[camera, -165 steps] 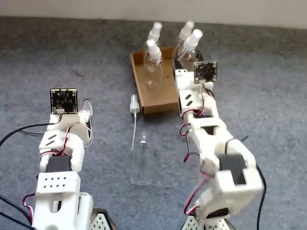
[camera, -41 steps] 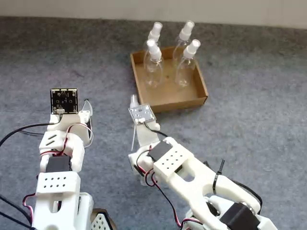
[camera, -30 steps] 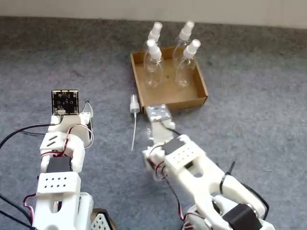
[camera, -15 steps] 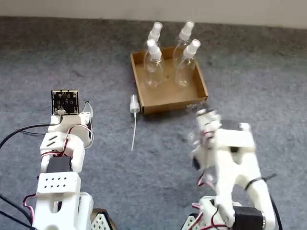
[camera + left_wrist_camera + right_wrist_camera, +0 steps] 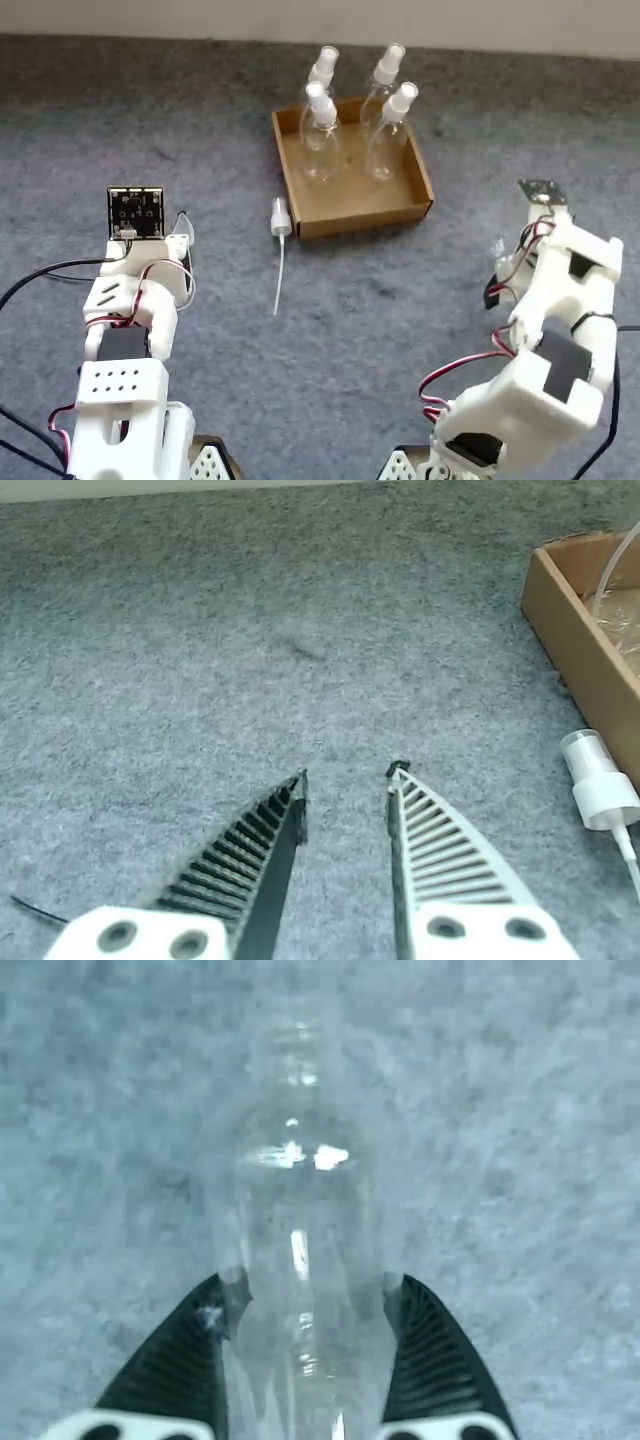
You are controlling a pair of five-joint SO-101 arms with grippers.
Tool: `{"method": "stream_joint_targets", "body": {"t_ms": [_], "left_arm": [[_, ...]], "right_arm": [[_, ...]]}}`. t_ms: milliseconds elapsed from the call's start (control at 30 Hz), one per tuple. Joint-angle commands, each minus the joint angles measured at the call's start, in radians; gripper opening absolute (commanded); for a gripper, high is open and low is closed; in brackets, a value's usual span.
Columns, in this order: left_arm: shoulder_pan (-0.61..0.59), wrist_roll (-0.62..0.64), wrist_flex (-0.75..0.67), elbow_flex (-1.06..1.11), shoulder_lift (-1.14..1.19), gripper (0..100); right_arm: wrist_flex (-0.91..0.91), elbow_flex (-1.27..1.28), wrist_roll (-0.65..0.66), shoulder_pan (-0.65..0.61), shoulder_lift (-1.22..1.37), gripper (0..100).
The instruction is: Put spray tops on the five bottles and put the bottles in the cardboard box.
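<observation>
Over the right side of the table (image 5: pixel 150 120), your right gripper (image 5: pixel 310 1282) is clenched on a clear bottle (image 5: pixel 300 1190), with one finger against each side of its body. The bottle's far end is too blurred to tell whether anything sits on the neck. From the high view, that arm stands close to the table's right edge, apart from the cardboard box (image 5: pixel 365 217).

The box sits toward the middle of the far edge. Four capped bottles (image 5: pixel 320 145) stand upright with it: two are plainly inside, and two are at its far wall, where you cannot tell whether they are inside or just behind.

One loose spray top (image 5: pixel 280 215) lies on the table just beside the box's near left corner, with its thin tube pointing toward the near edge.

Your left gripper (image 5: pixel 348 777) is released, its jaws spread with only bare table between them. It is on the left side of the table, and the loose spray top lies between it and the box, touching neither finger.
</observation>
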Motion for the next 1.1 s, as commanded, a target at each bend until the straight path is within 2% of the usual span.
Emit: {"method": "stream_joint_targets", "body": {"t_ms": [0,200,367,633,767,1067], "left_arm": [[-0.004,0.009,-0.023,-0.008,-0.002,13],[-0.004,0.009,-0.023,-0.008,-0.001,13],[-0.004,0.009,-0.023,-0.008,-0.001,13],[-0.004,0.009,-0.023,-0.008,-0.001,13],[-0.004,0.009,-0.023,-0.008,-0.001,13],[-0.004,0.009,-0.023,-0.008,-0.001,13]], "right_arm": [[-0.010,-0.090,0.006,0.058,0.012,0.5],[0.097,-0.102,0.006,0.061,0.010,1.3],[0.174,-0.180,0.006,0.051,0.013,13.0],[0.277,-0.248,0.005,0.025,0.015,19.0],[0.285,-0.274,0.005,0.002,0.015,23.2],[0.278,-0.291,0.000,-0.053,0.016,23.6]]}}
